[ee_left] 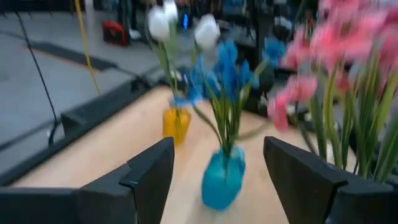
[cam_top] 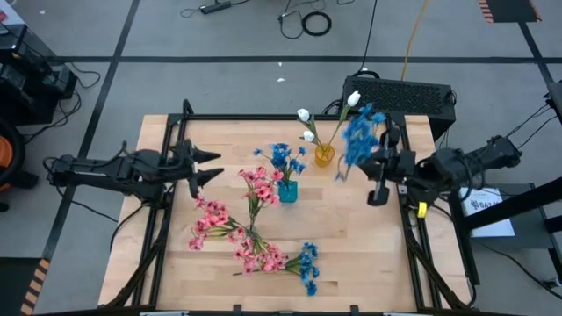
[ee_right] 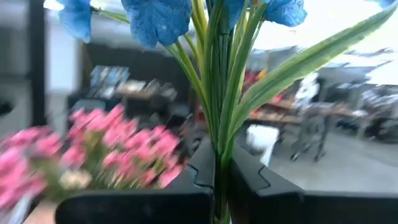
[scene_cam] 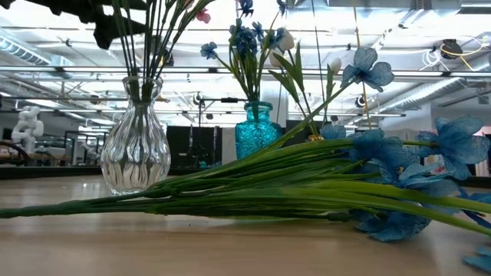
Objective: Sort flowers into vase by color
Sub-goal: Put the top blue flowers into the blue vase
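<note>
Right gripper point(ee_right: 221, 180) clenched on blue spray point(cam_top: 360, 136) stem, lifted beside yellow vase point(cam_top: 324, 155), prob. bound for teal vase point(cam_top: 287, 190) w/ blues. Left gripper point(ee_left: 217, 180) released, moving.

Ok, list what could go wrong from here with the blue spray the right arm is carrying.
1. The right end effector is shut on the blue spray low on its thin stems, so the blossoms may sway and miss the blue vase.
2. That vase already holds blue flowers; forcing more in could tip it.
3. The yellow vase with white buds stands between them and could be knocked.
4. The left end effector moves open near the pink flowers.
</note>
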Controlling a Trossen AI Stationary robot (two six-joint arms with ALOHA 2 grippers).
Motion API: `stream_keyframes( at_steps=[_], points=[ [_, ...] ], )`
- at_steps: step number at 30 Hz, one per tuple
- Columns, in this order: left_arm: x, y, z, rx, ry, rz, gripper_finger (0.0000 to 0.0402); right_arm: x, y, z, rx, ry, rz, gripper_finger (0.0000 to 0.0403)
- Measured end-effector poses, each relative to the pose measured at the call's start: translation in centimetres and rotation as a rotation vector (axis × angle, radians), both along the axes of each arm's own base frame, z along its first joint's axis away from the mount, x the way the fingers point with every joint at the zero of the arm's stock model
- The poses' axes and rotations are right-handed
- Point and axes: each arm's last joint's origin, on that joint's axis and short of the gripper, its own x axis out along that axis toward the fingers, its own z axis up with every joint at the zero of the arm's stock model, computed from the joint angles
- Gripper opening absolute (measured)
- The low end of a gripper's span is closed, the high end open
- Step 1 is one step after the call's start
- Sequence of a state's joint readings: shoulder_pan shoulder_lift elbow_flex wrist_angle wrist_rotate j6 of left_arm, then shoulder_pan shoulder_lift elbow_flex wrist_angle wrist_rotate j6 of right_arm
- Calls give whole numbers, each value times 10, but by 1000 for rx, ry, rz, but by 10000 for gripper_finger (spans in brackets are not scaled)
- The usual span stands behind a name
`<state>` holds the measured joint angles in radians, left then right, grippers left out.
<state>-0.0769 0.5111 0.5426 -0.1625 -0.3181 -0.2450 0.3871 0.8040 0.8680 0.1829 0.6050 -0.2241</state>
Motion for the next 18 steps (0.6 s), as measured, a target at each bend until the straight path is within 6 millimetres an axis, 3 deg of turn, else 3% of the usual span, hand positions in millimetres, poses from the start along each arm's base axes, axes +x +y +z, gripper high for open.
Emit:
stream_keyframes(
  at_steps=[4, 8, 13, 18],
  points=[
    [-10, 2, 12, 39, -106, 33, 254, 8, -9, -16, 28, -147, -72, 7],
    [-18, 5, 35, 114, -165, 124, 254, 18, -13, -28, 31, -164, -97, 8],
    [-22, 6, 76, 227, -204, 174, 254, 28, -15, -27, 1, -230, 10, 8],
    [-8, 5, 114, 281, -214, 173, 254, 34, -23, -21, -36, -357, 73, 8]
  ],
)
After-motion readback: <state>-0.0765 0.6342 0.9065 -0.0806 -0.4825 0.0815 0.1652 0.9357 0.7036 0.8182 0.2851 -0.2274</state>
